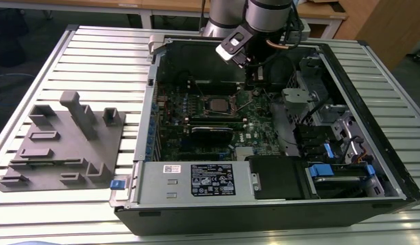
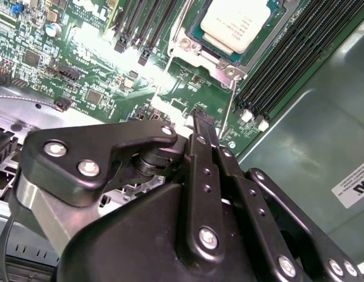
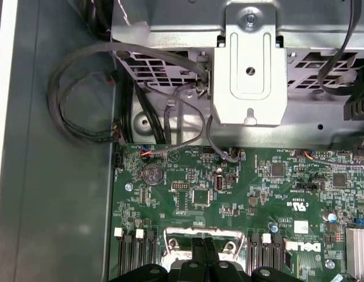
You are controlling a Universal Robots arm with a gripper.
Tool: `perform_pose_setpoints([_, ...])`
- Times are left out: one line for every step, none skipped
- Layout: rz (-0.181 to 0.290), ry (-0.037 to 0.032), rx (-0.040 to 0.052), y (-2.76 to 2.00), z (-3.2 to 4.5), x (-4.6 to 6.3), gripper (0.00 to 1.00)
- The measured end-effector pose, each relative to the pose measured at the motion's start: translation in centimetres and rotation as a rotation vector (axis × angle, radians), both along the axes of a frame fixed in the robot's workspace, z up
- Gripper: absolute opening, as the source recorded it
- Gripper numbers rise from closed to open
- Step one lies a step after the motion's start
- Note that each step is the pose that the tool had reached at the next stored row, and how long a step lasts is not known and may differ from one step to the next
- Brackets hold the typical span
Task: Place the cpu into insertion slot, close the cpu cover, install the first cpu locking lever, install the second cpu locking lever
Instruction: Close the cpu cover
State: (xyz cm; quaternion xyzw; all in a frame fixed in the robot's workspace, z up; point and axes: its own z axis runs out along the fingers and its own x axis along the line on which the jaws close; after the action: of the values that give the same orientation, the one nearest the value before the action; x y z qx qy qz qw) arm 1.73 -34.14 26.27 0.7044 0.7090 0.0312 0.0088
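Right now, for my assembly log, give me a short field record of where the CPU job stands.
cpu: small pale silver-grey square chip, seated in socket
slot: silvery-rimmed square socket on green motherboard
cover: thin silvery metal frame, flat around chip
levers: two thin wire rods, angled off socket, apparently unlatched
gripper: beside socket, jaws together, near one rod's tip

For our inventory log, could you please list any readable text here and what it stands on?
Black-and-white label on the power supply: print too small to read.
Small white sticker beside it: too small.
White label on the case panel: cut off, illegible.
Motherboard fine print: too small.
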Motion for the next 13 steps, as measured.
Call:
perform_pose_setpoints([0.0, 0.0, 0.0, 0.0, 0.0, 0.1, 0.11])
perform_pose_setpoints([0.0, 0.0, 0.0, 0.0, 0.0, 0.1, 0.11])
perform_pose_setpoints([0.0, 0.0001, -0.0001, 0.0, 0.0, 0.2, 0.11])
perform_pose_setpoints([0.0, 0.0, -0.0001, 0.0, -0.01, 0.3, 0.11])
perform_pose_setpoints([0.0, 0.0, -0.0001, 0.0, -0.01, 0.4, 0.11])
perform_pose_setpoints([0.0, 0.0, -0.0001, 0.0, -0.01, 0.4, 0.11])
perform_pose_setpoints([0.0, 0.0, 0.0, 0.0, -0.02, 0.5, 0.11])
perform_pose_setpoints([0.0, 0.0, 0.0, 0.0, -0.02, 0.6, 0.11])
perform_pose_setpoints([0.0, 0.0, 0.0001, 0.0, -0.03, 0.8, 0.11])
perform_pose_setpoints([0.0, 0.0, 0.0001, 0.0, -0.03, 0.9, 0.11])
perform_pose_setpoints([0.0, 0.0, -0.0001, 0.0, -0.02, 1.0, 0.11])
perform_pose_setpoints([0.0, 0.0, 0.0, 0.0, -0.03, 1.1, 0.11])
perform_pose_setpoints([0.0, 0.0, 0.0, 0.0, -0.03, 1.2, 0.11])
